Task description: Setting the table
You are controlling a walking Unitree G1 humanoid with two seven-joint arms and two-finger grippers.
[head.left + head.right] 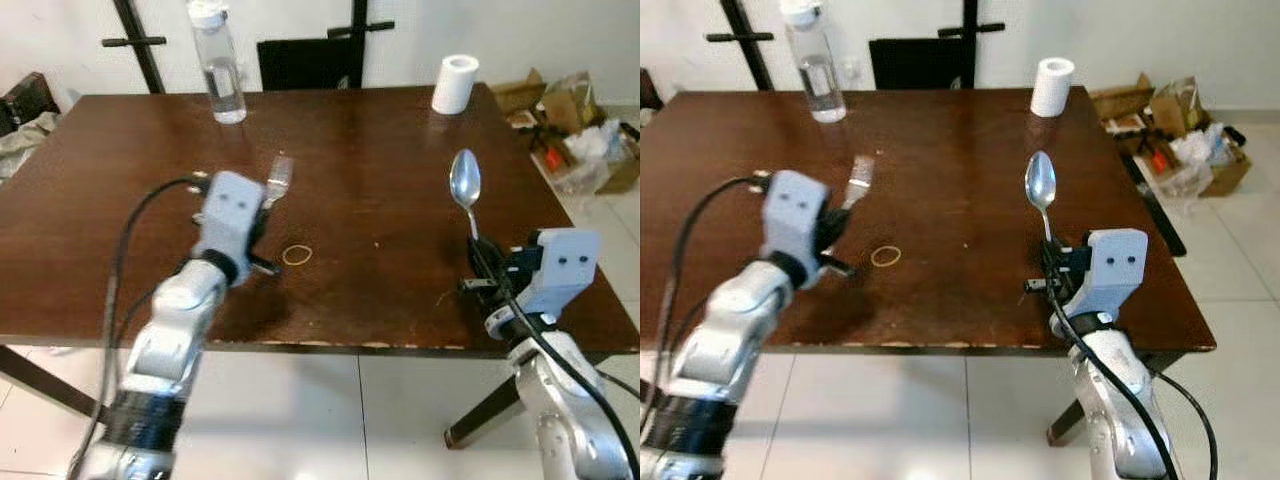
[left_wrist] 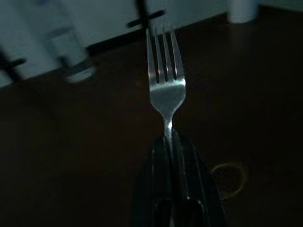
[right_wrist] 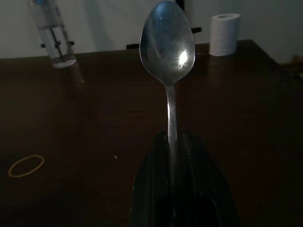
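**Left eye view: fork and spoon held over the table**

Left gripper [image 2: 169, 142] pinches the fork [image 1: 279, 177] above the table's [image 1: 380, 170] left-middle. Right gripper [image 3: 175, 142] clamps the spoon [image 1: 465, 185], about level by the near right edge. A rubber band [image 1: 297, 255] lies between; bottle [image 1: 222, 65] and paper roll [image 1: 455, 84] hug the far edge.

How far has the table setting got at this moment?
Nothing looks laid yet: the table carries a water bottle, a paper roll and a rubber band. In hand: the left gripper grips a fork, the right gripper a spoon. Both remain to be set down.
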